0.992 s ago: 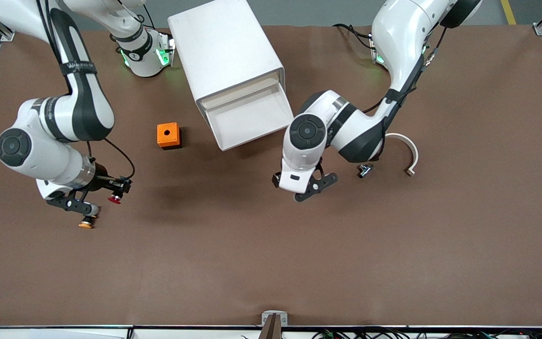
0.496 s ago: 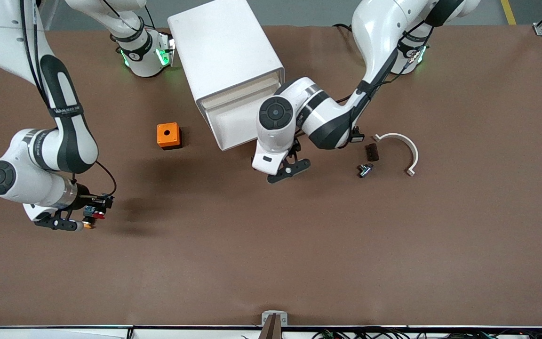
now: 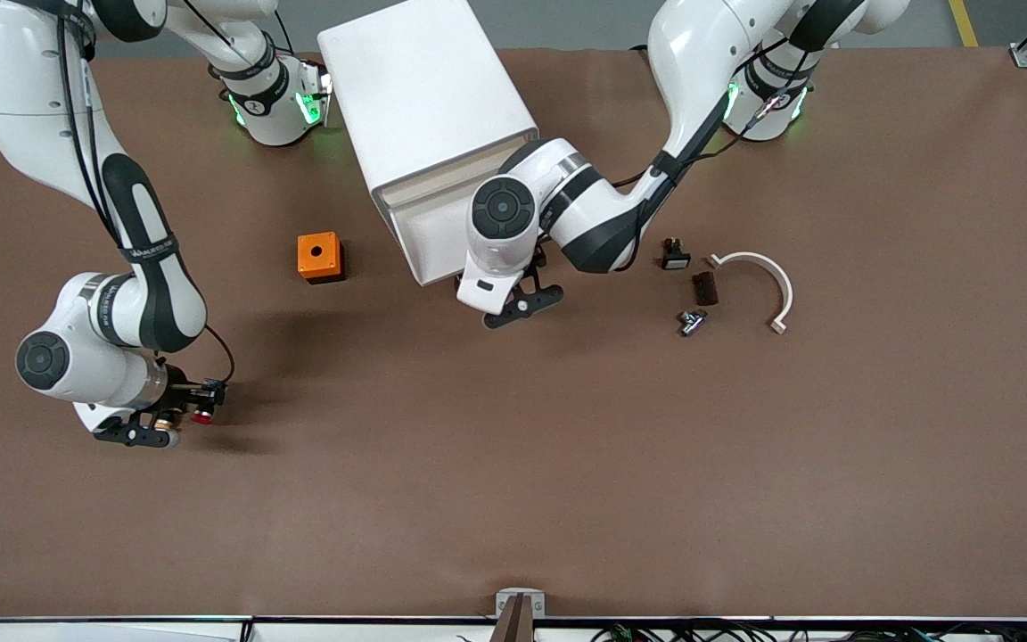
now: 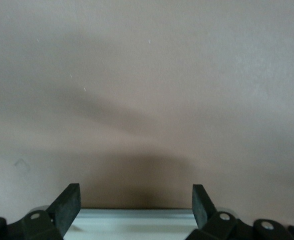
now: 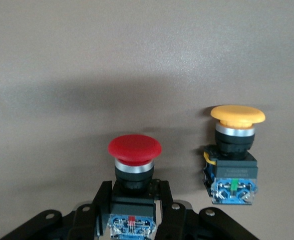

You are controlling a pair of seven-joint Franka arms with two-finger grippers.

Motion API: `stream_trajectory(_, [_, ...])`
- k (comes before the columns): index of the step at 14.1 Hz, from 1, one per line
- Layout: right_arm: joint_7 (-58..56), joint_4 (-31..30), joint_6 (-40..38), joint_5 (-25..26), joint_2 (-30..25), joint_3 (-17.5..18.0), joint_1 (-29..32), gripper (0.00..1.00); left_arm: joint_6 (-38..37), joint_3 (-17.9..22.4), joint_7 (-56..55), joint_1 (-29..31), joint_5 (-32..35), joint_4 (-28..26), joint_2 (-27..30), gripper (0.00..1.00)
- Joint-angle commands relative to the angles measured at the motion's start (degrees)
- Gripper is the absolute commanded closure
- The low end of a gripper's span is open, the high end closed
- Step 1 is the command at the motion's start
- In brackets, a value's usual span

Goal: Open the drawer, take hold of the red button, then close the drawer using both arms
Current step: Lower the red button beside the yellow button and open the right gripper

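The red-capped button (image 5: pixel 134 165) is now carried low over the table beside an orange-capped one (image 5: pixel 235 150), clenched in the right gripper (image 3: pixel 176 417), while the left gripper (image 3: pixel 513 303), jaws spread, has been brought to the open drawer (image 3: pixel 429 234), so closing looks next.

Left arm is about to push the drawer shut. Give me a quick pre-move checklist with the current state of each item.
1. Button out of the drawer and gripped by the right gripper: ok.
2. Drawer open, nothing seen inside its visible part: ok; the left arm covers the rest.
3. Left gripper open at the drawer's front edge: ok.
4. Contact with the drawer front: cannot tell.
5. Orange box beside the cabinet, clear of the drawer: ok.
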State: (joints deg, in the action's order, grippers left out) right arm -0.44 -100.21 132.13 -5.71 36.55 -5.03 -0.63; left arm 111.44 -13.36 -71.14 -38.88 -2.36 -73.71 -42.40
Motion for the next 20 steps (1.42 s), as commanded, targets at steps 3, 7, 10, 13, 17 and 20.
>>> stream_trajectory(3, [-0.88, 3.53, -0.55, -0.88, 2.2, 1.25, 1.51, 0.88, 0.53, 0.26, -2.86, -1.55, -2.04, -0.21, -0.92, 0.01])
stream_trajectory(7, [-0.96, 5.37, -0.73, -1.15, 3.09, 1.25, 1.16, 0.29, 0.53, 0.26, -4.62, -2.51, -6.94, -0.21, -1.8, 0.01])
stream_trajectory(10, [-1.23, 6.43, -0.99, -0.54, 2.47, 1.25, 0.81, 0.0, 0.44, 0.26, -5.32, -2.51, -11.43, -0.3, -1.8, 0.01])
stream_trajectory(13, [-4.9, 6.17, -1.08, -0.36, -0.77, 1.08, 1.25, 0.0, 0.35, 0.26, -6.63, -2.95, -14.6, -0.3, -1.89, 0.01])
stream_trajectory(17, [-9.21, 5.02, -3.53, -0.35, -8.41, 0.99, 2.65, 0.0, 0.35, 0.26, -8.66, -4.18, -18.12, -0.3, -2.68, 0.01])
stream_trajectory(20, [-10.54, 5.2, -8.97, -0.36, -14.21, 1.08, 2.92, 0.0, 0.36, 0.26, -9.89, -5.23, -20.66, -0.3, -3.12, 0.01])
